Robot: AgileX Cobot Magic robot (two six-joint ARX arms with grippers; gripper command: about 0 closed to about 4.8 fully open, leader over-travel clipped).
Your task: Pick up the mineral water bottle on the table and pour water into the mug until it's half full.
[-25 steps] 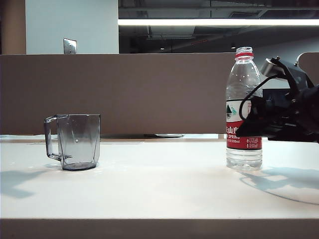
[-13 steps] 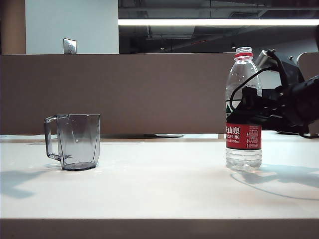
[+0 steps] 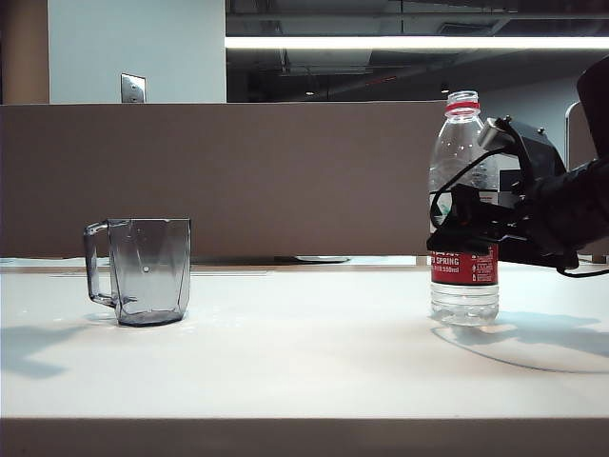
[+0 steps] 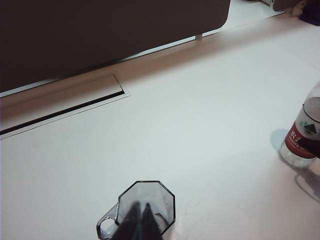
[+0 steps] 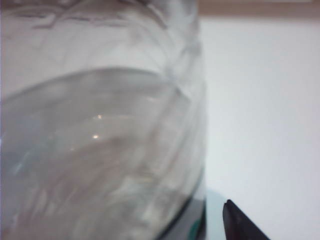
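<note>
Exterior view: the table is a wide white surface with a dark front edge; a brown partition stands behind it. The bottle stands upright on the right side of the table. It is uncapped and clear, with a red neck ring and a red-and-white label. Water shows in its base below the label; the level higher up is hard to make out behind the label and the arm. The mug stands upright on the left side, well apart from the bottle, handle turned to the left. No liquid is visible in it.

The right gripper is at the bottle's label height, with a dark finger across the front of the label. Its jaws stand wide on either side of the bottle; contact cannot be confirmed. The arm behind it is cut off at the right edge.

Right wrist view: the bottle fills most of the picture, blurred; only one dark fingertip shows.

Left wrist view: the left gripper hangs above the mug, fingers together. The bottle is cut off at the edge.
</note>
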